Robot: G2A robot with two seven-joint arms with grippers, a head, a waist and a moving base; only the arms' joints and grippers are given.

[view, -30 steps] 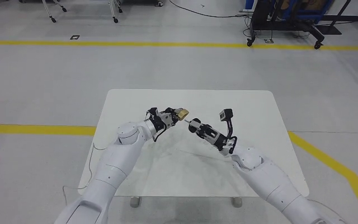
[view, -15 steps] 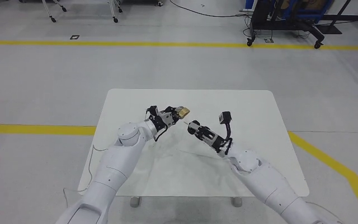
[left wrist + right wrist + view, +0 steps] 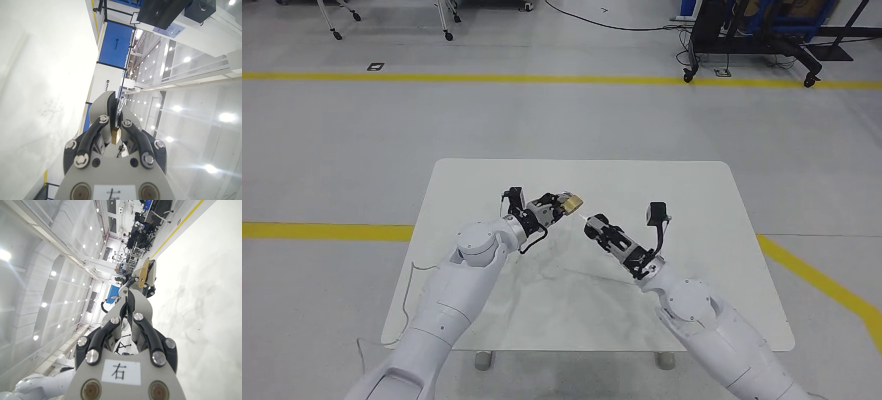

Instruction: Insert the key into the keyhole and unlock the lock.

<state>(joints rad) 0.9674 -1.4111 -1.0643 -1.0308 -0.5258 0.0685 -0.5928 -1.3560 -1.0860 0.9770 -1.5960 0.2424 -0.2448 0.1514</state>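
Top view, mid-frame over the surface (image 3: pixel 692 190): left gripper (image 3: pixel 554 205) jaws hold the lock (image 3: pixel 569 204), right gripper (image 3: pixel 592 222) jaws pinch the key (image 3: pixel 583 217) beside it.

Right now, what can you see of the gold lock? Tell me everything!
The lock is a small padlock with a shiny brass-looking body and a silvery shackle. The left gripper is shut on it, holding it above the white table. A small keyhole on its end faces the right gripper.
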